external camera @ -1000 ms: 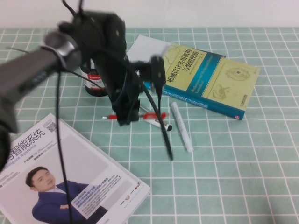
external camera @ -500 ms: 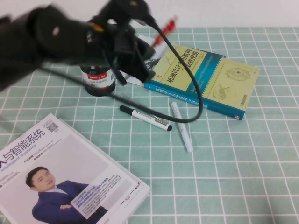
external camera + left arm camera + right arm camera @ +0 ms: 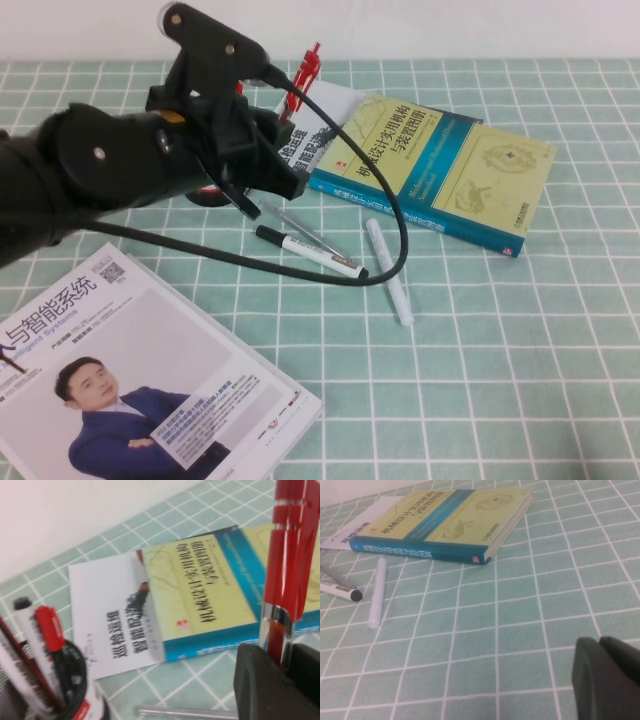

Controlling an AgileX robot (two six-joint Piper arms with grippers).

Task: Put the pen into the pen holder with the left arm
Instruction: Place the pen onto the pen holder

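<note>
My left gripper (image 3: 280, 125) is shut on the red pen (image 3: 306, 72) and holds it in the air at the back of the table, its capped end pointing up. In the left wrist view the pen (image 3: 290, 555) rises from between the black fingers (image 3: 260, 680). The black mesh pen holder (image 3: 75, 680) stands below and to one side of the pen, with a red-capped marker and other pens in it. In the high view my left arm hides nearly all of the holder. My right gripper (image 3: 607, 675) is shut and empty, low over the checked cloth.
A white marker with a black cap (image 3: 310, 252), a thin grey pen (image 3: 300, 222) and a white pen (image 3: 390, 272) lie mid-table. A yellow-and-blue book (image 3: 440, 165) and a white booklet (image 3: 318, 125) lie behind them. A magazine (image 3: 130, 380) lies at the front left.
My left gripper lifted the red pen off the table beside the white marker and carried it up and back, towards the holder. The pen now points upward.
</note>
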